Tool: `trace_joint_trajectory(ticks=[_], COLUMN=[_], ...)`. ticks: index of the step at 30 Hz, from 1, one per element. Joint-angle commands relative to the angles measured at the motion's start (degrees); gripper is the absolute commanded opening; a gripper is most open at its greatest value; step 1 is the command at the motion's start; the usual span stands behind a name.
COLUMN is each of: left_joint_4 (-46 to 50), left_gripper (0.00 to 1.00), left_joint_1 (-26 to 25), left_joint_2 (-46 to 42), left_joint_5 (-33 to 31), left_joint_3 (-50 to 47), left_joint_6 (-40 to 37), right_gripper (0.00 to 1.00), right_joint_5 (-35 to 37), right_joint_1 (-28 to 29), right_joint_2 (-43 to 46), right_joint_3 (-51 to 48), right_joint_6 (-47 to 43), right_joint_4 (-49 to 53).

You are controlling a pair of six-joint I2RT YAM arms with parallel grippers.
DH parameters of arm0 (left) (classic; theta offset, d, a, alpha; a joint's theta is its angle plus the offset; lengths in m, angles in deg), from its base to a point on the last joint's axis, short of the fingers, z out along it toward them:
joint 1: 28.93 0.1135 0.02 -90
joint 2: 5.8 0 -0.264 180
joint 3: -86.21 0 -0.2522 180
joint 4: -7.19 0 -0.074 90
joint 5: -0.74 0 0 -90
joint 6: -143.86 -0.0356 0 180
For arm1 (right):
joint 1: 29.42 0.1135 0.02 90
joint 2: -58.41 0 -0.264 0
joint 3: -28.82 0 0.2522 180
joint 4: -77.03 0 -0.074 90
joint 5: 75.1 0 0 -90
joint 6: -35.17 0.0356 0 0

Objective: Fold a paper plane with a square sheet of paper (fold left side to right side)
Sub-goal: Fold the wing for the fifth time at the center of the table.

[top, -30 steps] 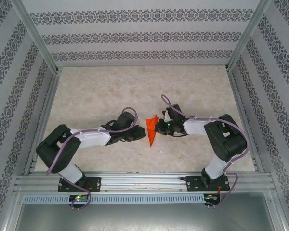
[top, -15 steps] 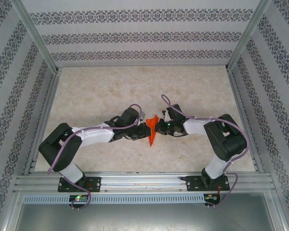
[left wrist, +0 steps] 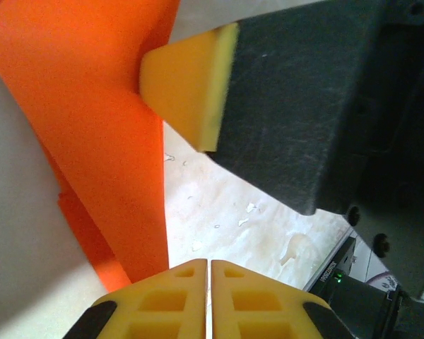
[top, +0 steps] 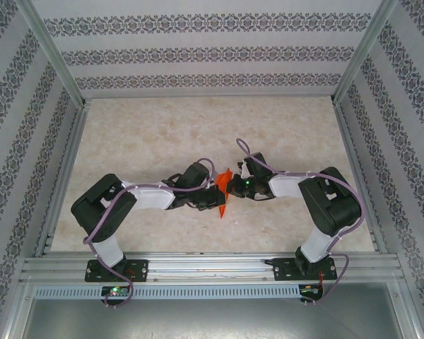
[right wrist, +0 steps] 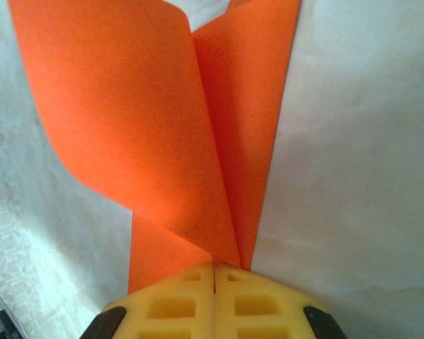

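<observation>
Left gripper (left wrist: 208, 272) moved in beside the one orange paper sheet (right wrist: 127, 127), closing, right gripper (right wrist: 214, 272) clamped on it

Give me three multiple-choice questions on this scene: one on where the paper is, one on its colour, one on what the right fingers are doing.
1. Where is the paper?
A) middle of the table
B) against the back wall
C) on the front rail
2. What colour is it?
A) blue
B) white
C) orange
3. The right fingers are:
A) wide open
B) shut on the paper
C) shut on nothing

Answers: 1 A, the top view shows it mid-table. 2 C, it is orange in every view. 3 B, the right wrist view shows the paper running into the closed fingers.
</observation>
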Motion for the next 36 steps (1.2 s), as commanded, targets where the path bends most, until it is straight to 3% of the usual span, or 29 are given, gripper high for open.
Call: trace_joint_trajectory(ticks=[1,29,36], left_joint_4=[-2.89,-6.64,-3.61], left_gripper=[0.10,0.10,0.11], left_joint_1=[-0.81,-2.57,-3.18], left_joint_2=[1.14,5.83,7.53], left_joint_5=[0.86,-0.61,-2.20], left_joint_3=[-1.23,-2.03,-1.22], left_joint_6=[1.28,3.37,2.15], right_gripper=[0.00,0.00,0.00], right_joint_5=[2.68,2.94,2.86], right_joint_1=[0.04,-0.11,-0.13], right_joint_2=[-2.86,-3.65,-3.65], right_joint_3=[-1.18,-0.74,-0.56], right_joint_6=[-1.08,-0.95,-0.91], right_joint_4=[4.48,5.60,5.87])
